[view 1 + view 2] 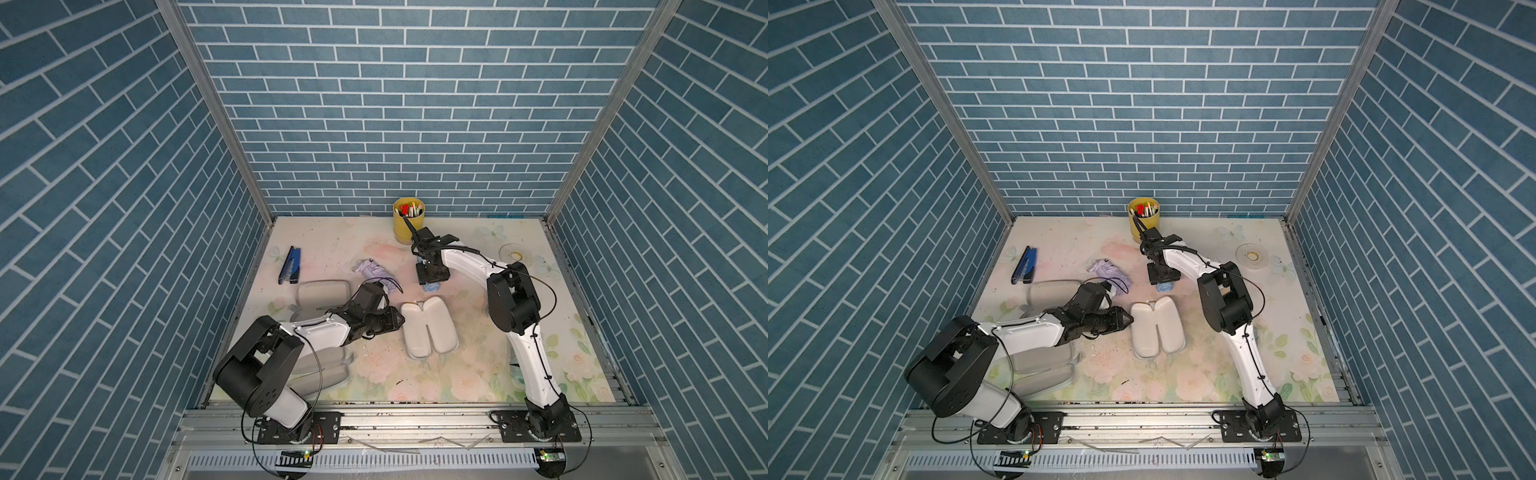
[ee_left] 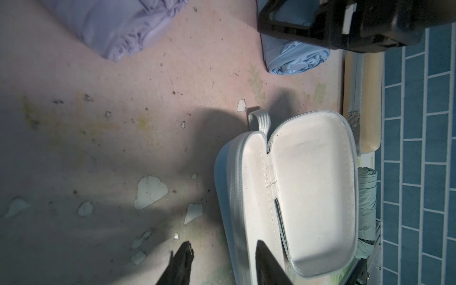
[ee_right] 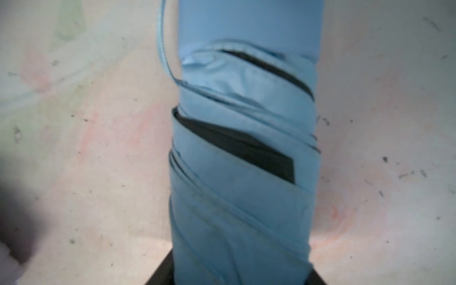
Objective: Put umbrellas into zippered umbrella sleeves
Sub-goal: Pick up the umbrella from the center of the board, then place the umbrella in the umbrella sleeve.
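While the right gripper (image 1: 432,281) closes on the light blue umbrella (image 1: 432,287) mid-frame, the left gripper (image 2: 222,261), spread, straddles the rim of the open sleeve (image 2: 313,185), seemingly steadying it.

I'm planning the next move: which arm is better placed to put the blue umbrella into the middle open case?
Right. The right tool is closing around the blue umbrella, just beyond the open case. The left tool stands open astride that case's rim, probably better suited to steadying it.
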You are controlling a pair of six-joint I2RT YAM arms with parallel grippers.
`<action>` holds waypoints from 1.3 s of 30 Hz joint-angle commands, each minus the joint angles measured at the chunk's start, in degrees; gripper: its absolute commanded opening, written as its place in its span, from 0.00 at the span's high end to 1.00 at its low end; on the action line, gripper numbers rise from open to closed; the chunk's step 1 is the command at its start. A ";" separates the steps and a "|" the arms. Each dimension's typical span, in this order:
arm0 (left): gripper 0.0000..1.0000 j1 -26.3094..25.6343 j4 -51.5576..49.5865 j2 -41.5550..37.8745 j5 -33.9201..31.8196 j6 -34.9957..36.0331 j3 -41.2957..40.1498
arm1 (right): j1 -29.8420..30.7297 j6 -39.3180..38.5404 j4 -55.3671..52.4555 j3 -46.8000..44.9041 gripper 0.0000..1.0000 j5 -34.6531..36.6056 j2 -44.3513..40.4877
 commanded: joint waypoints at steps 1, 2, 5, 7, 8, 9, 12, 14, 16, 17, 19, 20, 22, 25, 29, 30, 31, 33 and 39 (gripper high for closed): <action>0.60 -0.26 3.95 1.54 1.00 -1.58 -1.52 | -0.08 -2.28 -2.44 -3.37 0.55 -1.97 -9.87; 0.62 -0.32 4.79 1.64 1.04 -2.09 -1.77 | -0.08 -2.39 -2.74 -4.90 0.56 -3.68 -12.40; 0.68 -0.33 8.16 2.01 0.87 -3.90 -2.92 | 0.94 -1.42 -4.37 -12.23 0.60 -11.23 -21.51; 0.71 -0.40 11.02 2.69 0.83 -5.23 -3.88 | 3.70 0.46 -5.93 -19.30 0.61 -14.87 -27.85; 0.71 -0.48 12.34 3.17 0.99 -5.91 -4.20 | 5.15 1.74 -6.12 -22.67 0.61 -15.78 -30.49; 0.73 -0.43 14.04 3.78 1.21 -6.80 -4.63 | 6.58 3.17 -6.44 -25.72 0.62 -16.56 -32.92; 0.77 -1.02 18.27 5.24 1.67 -9.46 -5.60 | 9.76 8.14 -8.50 -32.93 0.62 -16.55 -39.78; 0.80 -1.81 19.87 5.87 1.36 -10.82 -5.92 | 11.37 11.39 -9.15 -35.22 0.64 -16.53 -42.88; 0.83 -3.13 20.47 5.82 0.02 -12.35 -6.33 | 13.82 14.83 -10.45 -35.60 0.65 -16.50 -44.56; 0.84 -3.87 20.47 5.55 -0.98 -13.09 -6.57 | 14.57 17.05 -9.68 -36.33 0.65 -17.83 -45.13; 0.87 -5.87 20.14 4.72 -4.16 -14.86 -7.07 | 17.05 22.06 -6.89 -38.37 0.67 -19.65 -45.60; 0.88 -6.84 20.03 4.49 -5.62 -15.73 -7.21 | 17.92 23.71 -5.67 -39.35 0.68 -20.24 -45.54; 0.89 -9.08 20.24 4.21 -8.69 -18.14 -7.35 | 18.76 26.63 -2.61 -42.86 0.70 -21.32 -45.27; 0.89 -11.57 21.16 4.45 -11.64 -21.29 -7.35 | 18.74 26.78 -0.50 -45.67 0.72 -20.97 -44.25; 0.90 -12.80 22.13 5.65 -11.92 -21.99 -7.26 | 17.91 22.71 -1.06 -43.65 0.73 -18.66 -40.58; 0.90 -13.02 22.34 5.77 -11.92 -22.17 -7.42 | 17.60 22.04 -0.70 -43.54 0.74 -18.34 -39.82; 0.91 -13.16 22.49 5.82 -11.84 -22.25 -7.50 | 17.20 21.40 -0.01 -43.51 0.74 -18.16 -39.00; 0.91 -13.49 22.26 5.55 -11.96 -22.31 -7.59 | 16.05 20.84 1.24 -43.40 0.76 -17.60 -37.42; 0.95 -13.78 22.04 5.67 -11.00 -21.59 -6.85 | 15.11 17.97 4.00 -39.46 0.79 -14.63 -33.13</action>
